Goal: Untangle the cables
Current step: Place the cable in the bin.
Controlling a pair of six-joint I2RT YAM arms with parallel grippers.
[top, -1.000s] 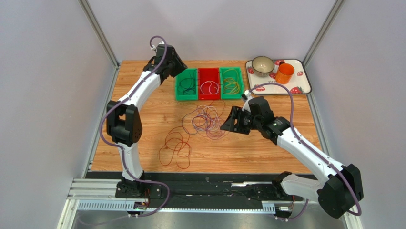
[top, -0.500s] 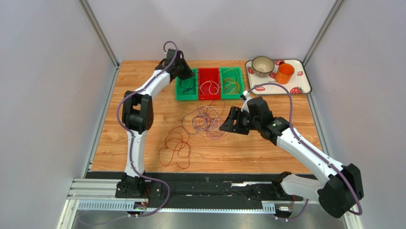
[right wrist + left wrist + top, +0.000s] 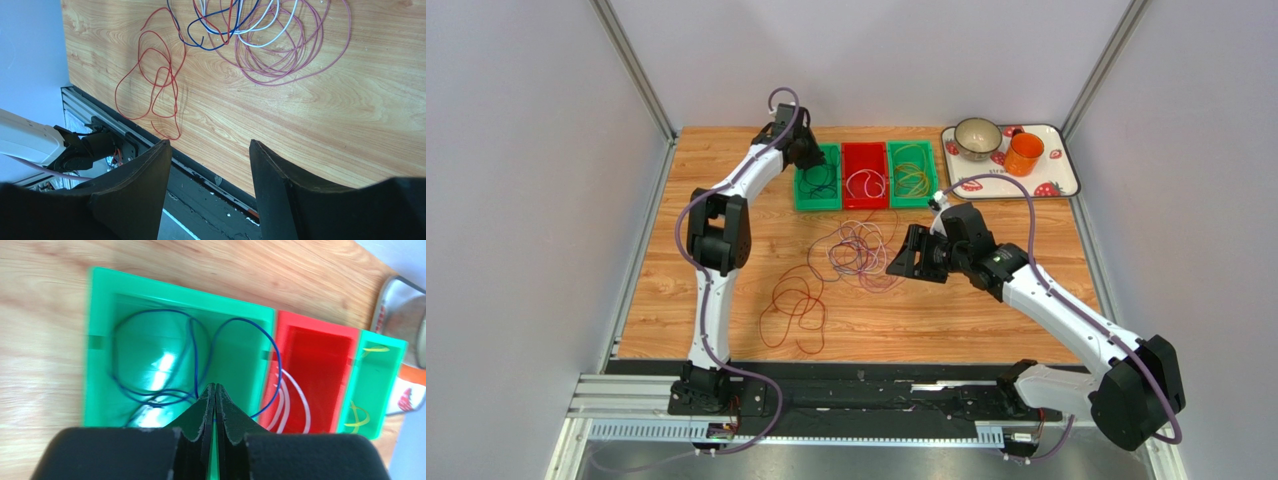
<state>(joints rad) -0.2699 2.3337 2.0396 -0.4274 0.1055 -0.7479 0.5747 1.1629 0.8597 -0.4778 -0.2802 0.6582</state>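
Cables [image 3: 858, 250]: tangled heap on table [image 3: 906, 330] in front of red bin [image 3: 864, 175], right gripper [image 3: 208, 145] jaws spread beside heap; left gripper [image 3: 215, 390] clenched over green bin [image 3: 175, 287] left of red bin, blue cables [image 3: 195, 350] at its tips

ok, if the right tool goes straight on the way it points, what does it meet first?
Most likely the pink-purple cable loops lying just ahead of the open right tool. It seems tilted down, so the wooden table could come first; depth is unclear.
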